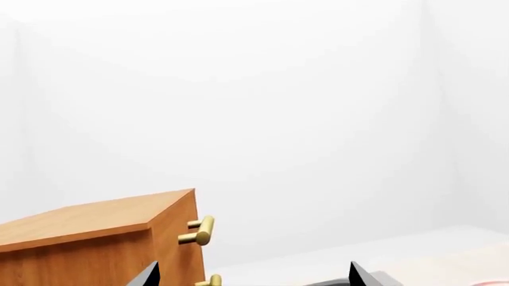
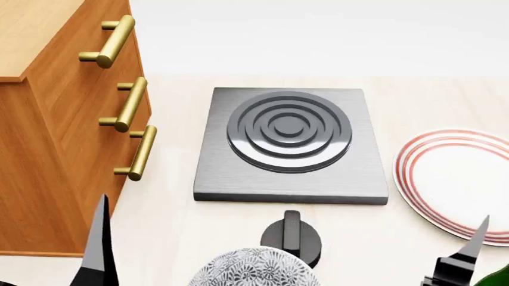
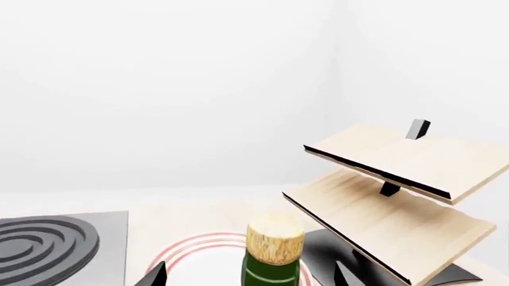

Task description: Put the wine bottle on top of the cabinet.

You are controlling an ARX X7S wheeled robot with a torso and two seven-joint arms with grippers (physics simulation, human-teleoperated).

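Note:
The wine bottle [image 3: 273, 269] shows in the right wrist view as a dark green neck with a tan cork; a green sliver of it [image 2: 499, 278] shows at the head view's lower right corner. My right gripper [image 3: 249, 276] is open, its jaws wide apart on either side of the neck and not touching it. The orange-brown cabinet [image 2: 47, 137] with brass handles stands at the left; it also shows in the left wrist view [image 1: 87, 238]. My left gripper [image 1: 254, 276] is open and empty beside the cabinet's front. One finger of each gripper shows in the head view.
A grey stove plate [image 2: 214, 173] with a ringed burner lies in the middle, its black knob [image 2: 292, 235] in front. A patterned bowl [image 2: 253, 268] sits at the near edge. A red-rimmed plate [image 2: 413, 173] lies right. A pale plywood rack [image 3: 397, 190] stands beyond the bottle.

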